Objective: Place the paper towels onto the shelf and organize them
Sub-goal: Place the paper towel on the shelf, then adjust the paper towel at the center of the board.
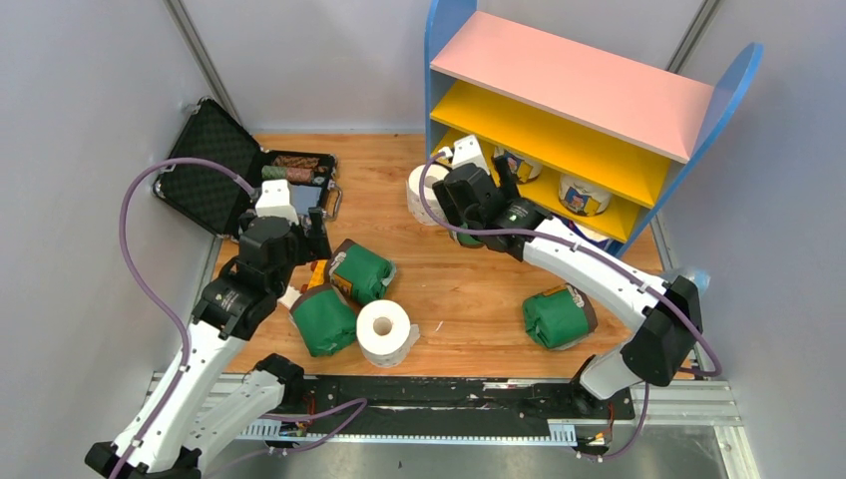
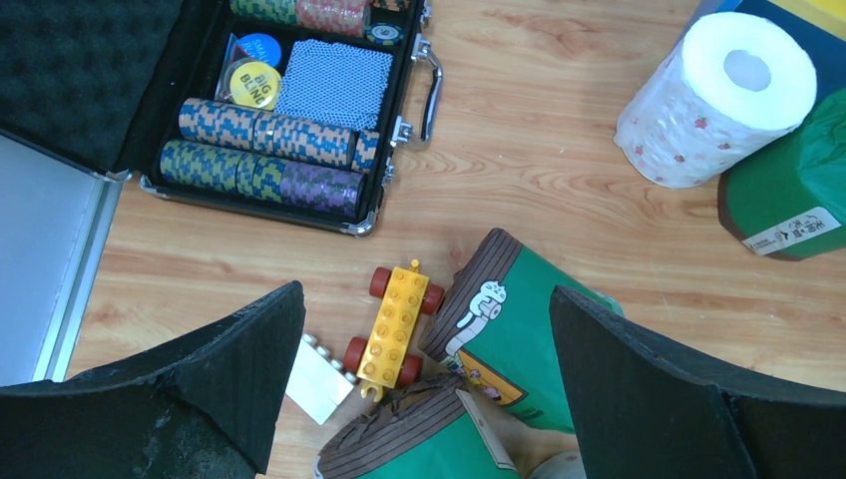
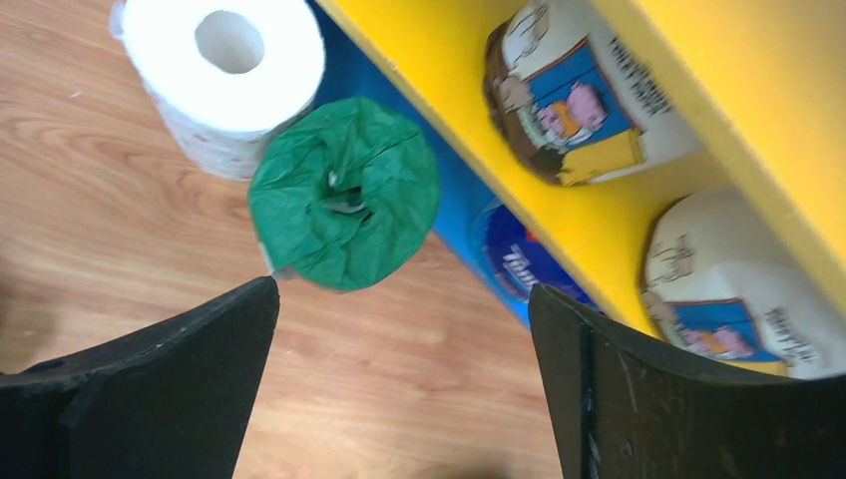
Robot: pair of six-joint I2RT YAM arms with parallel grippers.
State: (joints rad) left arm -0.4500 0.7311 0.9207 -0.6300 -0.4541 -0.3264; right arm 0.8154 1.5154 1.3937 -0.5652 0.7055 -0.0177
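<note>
My right gripper (image 3: pixel 402 289) (image 1: pixel 461 205) hangs open and empty by the left front of the shelf (image 1: pixel 574 75). Just ahead of it a green-wrapped paper towel (image 3: pixel 344 205) stands upright beside a bare white dotted roll (image 3: pixel 229 70). Two cream-wrapped rolls (image 3: pixel 574 95) (image 3: pixel 733 289) sit on the yellow lower board, and a blue-wrapped roll (image 3: pixel 519 264) lies under it. My left gripper (image 2: pixel 427 299) (image 1: pixel 317 239) is open over two green rolls (image 2: pixel 519 329) (image 2: pixel 429 444) lying on the floor. Another green roll (image 1: pixel 557 316) and a white roll (image 1: pixel 384 331) lie near the front.
An open black case (image 2: pixel 289 110) of poker chips lies at the back left. A yellow toy car (image 2: pixel 394 324) and a white brick (image 2: pixel 319 379) sit on the floor below my left fingers, touching the green rolls. Grey walls close in on both sides.
</note>
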